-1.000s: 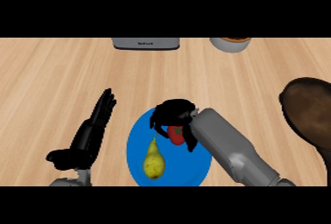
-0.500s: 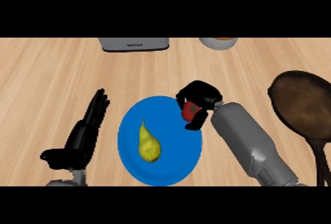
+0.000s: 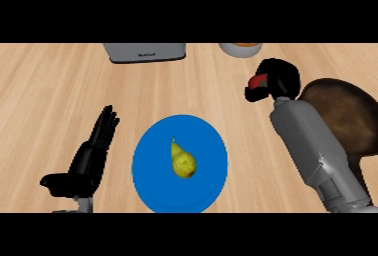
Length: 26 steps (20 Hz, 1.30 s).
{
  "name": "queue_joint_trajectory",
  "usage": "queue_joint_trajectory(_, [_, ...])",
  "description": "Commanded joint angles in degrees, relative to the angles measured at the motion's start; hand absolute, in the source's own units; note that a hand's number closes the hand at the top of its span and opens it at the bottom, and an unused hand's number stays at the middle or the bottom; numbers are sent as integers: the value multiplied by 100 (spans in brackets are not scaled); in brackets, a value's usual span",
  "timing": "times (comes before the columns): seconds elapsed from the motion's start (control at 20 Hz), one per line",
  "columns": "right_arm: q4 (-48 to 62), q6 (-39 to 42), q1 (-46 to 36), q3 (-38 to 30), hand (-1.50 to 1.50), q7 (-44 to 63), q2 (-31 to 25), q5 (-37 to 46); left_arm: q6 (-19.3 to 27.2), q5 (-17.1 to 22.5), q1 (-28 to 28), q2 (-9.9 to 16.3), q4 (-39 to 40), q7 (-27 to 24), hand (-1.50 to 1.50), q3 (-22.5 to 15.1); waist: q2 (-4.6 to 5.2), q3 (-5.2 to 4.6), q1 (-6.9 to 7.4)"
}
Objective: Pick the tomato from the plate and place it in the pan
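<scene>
Red showed between the black fingers: the tomato (image 3: 258, 80) was tucked inside the right hand (image 3: 275, 80), which was curled tight around it. The hand held it up above the wooden table (image 3: 52, 90), just beside the dark pan (image 3: 343, 117), likely so it could go in there. The blue plate (image 3: 151, 150) had only a yellow pear (image 3: 181, 161) on it. The left hand (image 3: 92, 152) rested open beside the plate.
</scene>
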Motion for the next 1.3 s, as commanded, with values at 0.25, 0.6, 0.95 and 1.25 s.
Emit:
queue_joint_trajectory(0.25, [-1279,-1449,-79,-30,150,3521,451,1330,-58,-74,74,-23,19,-119,0,-110,50,14,240])
queue_joint_trajectory(0.6, [-2896,-1522,1317,-476,150,3578,-150,1306,-270,100,-191,37,-81,144,0,-40,129,30,357])
queue_joint_trajectory(0.95, [-2828,-2053,2101,-905,150,3295,-746,1902,-272,54,-452,-65,97,129,0,-25,172,29,458])
queue_joint_trajectory(1.25, [-1883,-3302,2248,-1793,150,2349,-1439,1314,-454,37,143,-22,43,-458,0,-121,208,39,573])
